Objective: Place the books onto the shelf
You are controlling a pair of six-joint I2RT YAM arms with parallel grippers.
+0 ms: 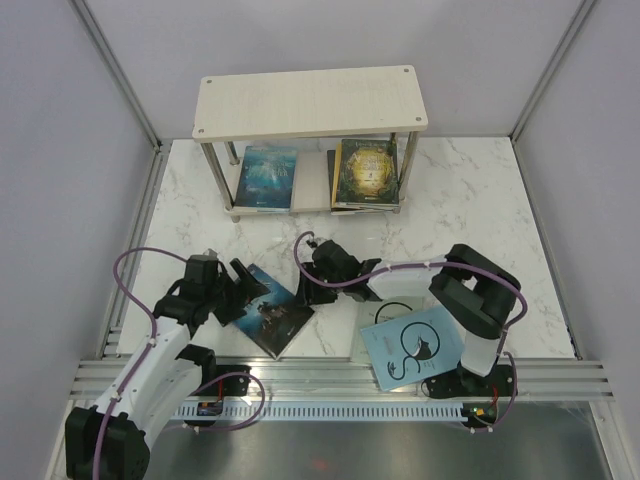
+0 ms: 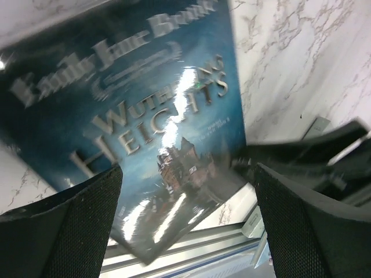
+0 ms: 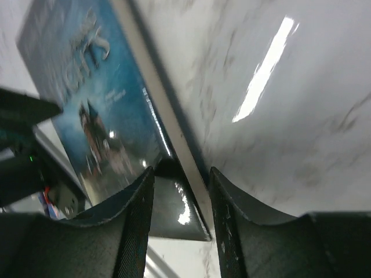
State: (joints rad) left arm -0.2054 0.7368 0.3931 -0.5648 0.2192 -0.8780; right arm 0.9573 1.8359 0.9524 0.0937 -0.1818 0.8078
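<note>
A dark blue book (image 1: 272,312) titled Wuthering Heights lies on the marble between my two grippers. My left gripper (image 1: 245,290) hovers wide open just above the book's left side, its fingers apart over the cover (image 2: 145,104). My right gripper (image 1: 304,289) stands half open astride the book's right corner (image 3: 174,214), one finger over the cover and the other beside the white page edge. That edge looks slightly raised. The shelf (image 1: 310,102) stands at the back, with a teal book (image 1: 265,178), a grey book (image 1: 311,180) and a dark green book (image 1: 367,172) on its lower board.
A pale blue book with a black cat (image 1: 415,345) lies by the right arm's base, overlapping another thin item (image 1: 368,330). The metal rail (image 1: 330,378) runs along the near edge. Grey walls close in the sides and back.
</note>
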